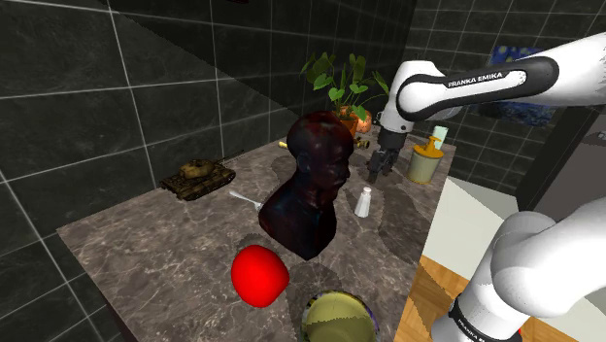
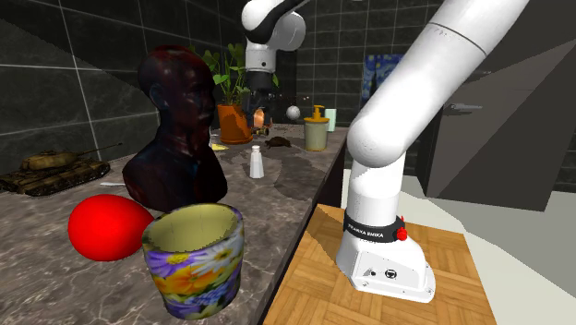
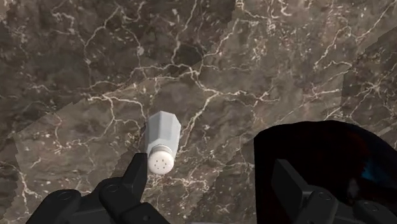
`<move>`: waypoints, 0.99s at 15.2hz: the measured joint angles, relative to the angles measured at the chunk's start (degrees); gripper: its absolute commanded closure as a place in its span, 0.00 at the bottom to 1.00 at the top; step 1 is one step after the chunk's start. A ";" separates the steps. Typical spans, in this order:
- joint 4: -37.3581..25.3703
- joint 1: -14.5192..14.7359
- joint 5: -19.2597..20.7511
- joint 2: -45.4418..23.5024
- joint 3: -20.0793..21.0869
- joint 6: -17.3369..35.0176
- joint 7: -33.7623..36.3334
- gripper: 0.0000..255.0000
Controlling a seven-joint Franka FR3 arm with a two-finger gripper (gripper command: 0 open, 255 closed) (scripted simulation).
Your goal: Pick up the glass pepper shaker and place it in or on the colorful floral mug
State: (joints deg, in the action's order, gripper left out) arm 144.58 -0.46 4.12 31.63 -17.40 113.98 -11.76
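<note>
Pincer (image 1: pixel 377 169) hangs spread above the shaker (image 1: pixel 363 202), which stands upright on the tabletop (image 1: pixel 146 255) beside a dark bust (image 1: pixel 309 185). It looks light, rigid, probably slick and breakable. I'd grip its faceted body, below the cap.

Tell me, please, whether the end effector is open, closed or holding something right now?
End effector: open, holding nothing; the small white faceted shaker stands ungrasped beneath it.

Floral mug (image 1: pixel 338 316), in front of the dark bust (image 1: pixel 309 185): base cut off by the frame edge. Small dark item (image 2: pixel 277 142) beyond the bust: too small to identify.
</note>
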 measured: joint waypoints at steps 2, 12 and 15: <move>-0.15 0.36 -0.10 -3.51 -2.19 3.87 -3.30 0.00; 0.41 2.51 -3.28 -15.28 -7.23 16.99 -11.69 0.00; 0.95 2.60 -3.52 -15.88 -7.41 18.11 -12.00 0.00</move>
State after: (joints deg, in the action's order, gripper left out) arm 145.53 2.14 0.60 15.76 -24.81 132.10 -23.76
